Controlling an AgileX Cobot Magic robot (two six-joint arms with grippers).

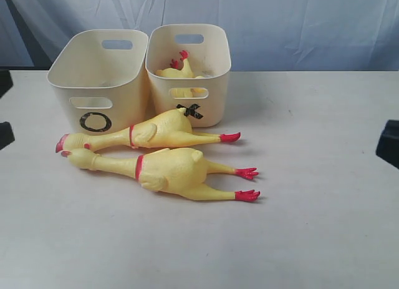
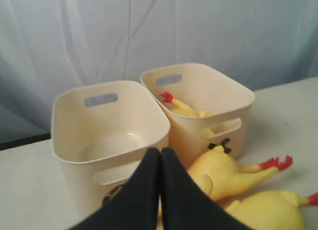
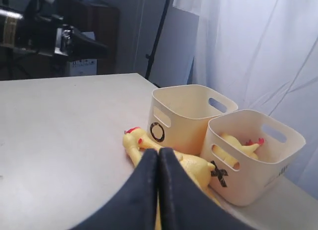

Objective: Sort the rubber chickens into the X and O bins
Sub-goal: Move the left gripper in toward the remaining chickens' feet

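Note:
Two rubber chickens lie side by side on the table in front of the bins, heads to the left: the far one [image 1: 156,132] and the near one [image 1: 168,170]. A third chicken [image 1: 179,69] sits inside the X bin [image 1: 215,83]. Left of that tub stands the O bin [image 1: 118,89], and nothing shows inside it. In the left wrist view my left gripper [image 2: 160,150] is shut with nothing in it, back from the O bin [image 2: 112,125] and X bin [image 2: 218,106]. My right gripper [image 3: 159,151] is shut and empty too, with a chicken [image 3: 149,145] beyond it.
A pale curtain [image 1: 299,20] hangs behind the bins. Dark arm parts show at the left edge [image 1: 5,136] and right edge [image 1: 388,144] of the exterior view. My left arm shows at the upper left of the right wrist view.

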